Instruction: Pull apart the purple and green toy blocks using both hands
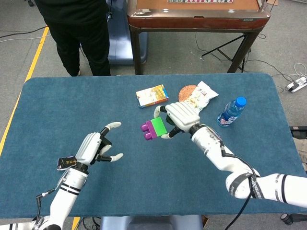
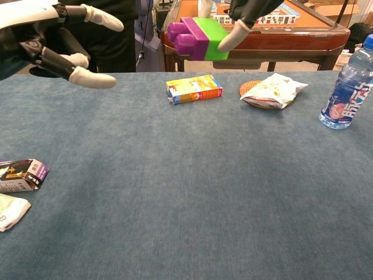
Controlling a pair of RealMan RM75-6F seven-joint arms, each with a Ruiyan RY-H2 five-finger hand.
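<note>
The joined purple and green toy blocks point(image 1: 153, 128) hang in the air above the table's middle, green half toward my right hand point(image 1: 179, 115), which grips that half. In the chest view the blocks point(image 2: 195, 37) show near the top, purple end pointing left, with the right hand point(image 2: 247, 10) partly cut off by the frame's top. My left hand point(image 1: 97, 146) is raised off the table to the left of the blocks, fingers spread and holding nothing; in the chest view this hand point(image 2: 49, 44) sits at the upper left, a gap away from the purple end.
A yellow snack box point(image 1: 152, 95), a chip bag point(image 1: 197, 98) on a round coaster and a blue water bottle point(image 1: 231, 111) lie at the table's far side. A small dark box point(image 2: 20, 175) and a green packet point(image 2: 10, 211) lie near the left front edge. A person stands behind the table.
</note>
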